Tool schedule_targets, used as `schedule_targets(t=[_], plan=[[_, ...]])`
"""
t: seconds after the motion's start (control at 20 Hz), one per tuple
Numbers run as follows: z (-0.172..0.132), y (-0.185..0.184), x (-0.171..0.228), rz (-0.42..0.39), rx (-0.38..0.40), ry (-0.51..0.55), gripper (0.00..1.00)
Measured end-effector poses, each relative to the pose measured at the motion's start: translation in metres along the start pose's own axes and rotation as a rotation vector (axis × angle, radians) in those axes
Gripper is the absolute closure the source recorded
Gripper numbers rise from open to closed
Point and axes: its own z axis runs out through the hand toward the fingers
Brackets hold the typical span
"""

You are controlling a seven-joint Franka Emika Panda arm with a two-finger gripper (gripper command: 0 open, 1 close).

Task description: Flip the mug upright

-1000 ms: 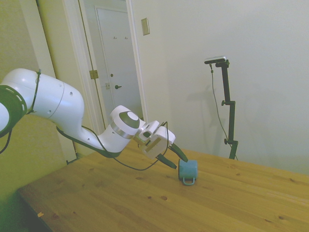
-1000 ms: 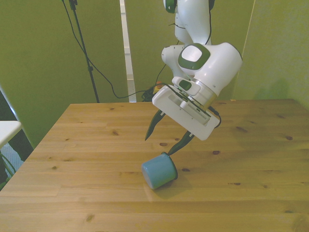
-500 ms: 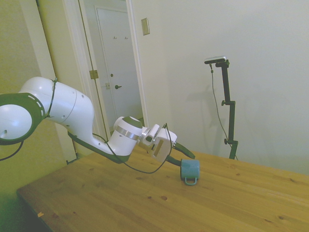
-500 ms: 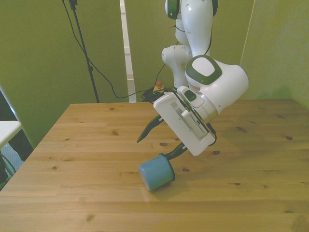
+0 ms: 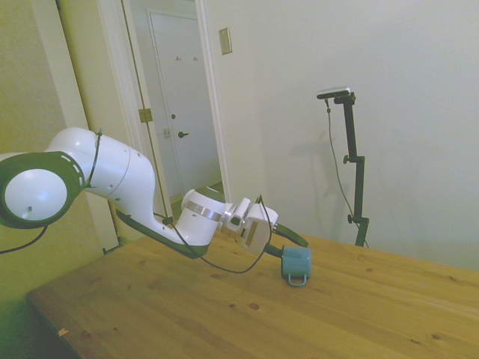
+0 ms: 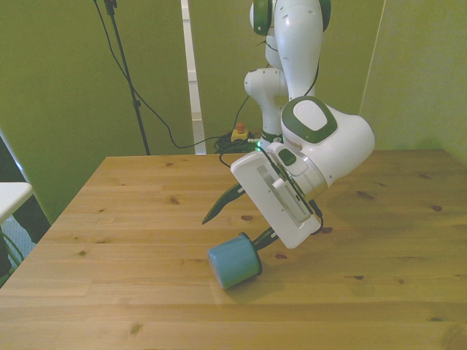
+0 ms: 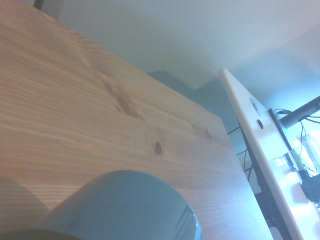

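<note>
Two dark fingers of our gripper [image 6: 237, 220] stand spread wide apart, holding nothing; in the front view one tip reaches out toward that view's left over bare wood, and the other sits right at the mug [image 6: 234, 261], at or just beside its far end. We cannot tell whether that finger is inside the mouth or only against the rim. The mug lies on its side on the wooden table [image 6: 131, 219], closed base toward the front camera. In the side view its loop handle [image 5: 295, 280] hangs down toward the tabletop.

From here we judge the risk to be a roll or skid: the mug rests on its curved wall, so a push from one finger alone could send it away before we close. The handle could also catch the wood and twist the mug as it tips.
</note>
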Motion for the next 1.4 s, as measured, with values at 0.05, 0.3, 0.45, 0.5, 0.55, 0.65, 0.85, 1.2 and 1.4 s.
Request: schedule_targets(t=[0.05,0.3,0.45,0.5,0.55,0.65,0.85,1.2,1.4], plan=[[0.001,0.0,0.0,0.001,-0.001,0.0,1.0],[0.003,0.001,0.003,0.006,-0.004,0.001,1.0],[0.005,0.0,0.002,0.006,-0.006,0.0,1.0],[0.007,0.0,0.001,0.005,-0.007,0.0,1.0],[0.008,-0.001,0.001,0.005,-0.008,-0.001,1.0],[0.01,-0.002,-0.002,0.002,-0.011,-0.002,1.0],[0.013,-0.003,-0.004,-0.001,-0.013,-0.004,1.0],[0.013,-0.003,-0.004,-0.001,-0.013,-0.005,1.0],[0.014,-0.002,-0.004,0.0,-0.014,-0.005,1.0]])
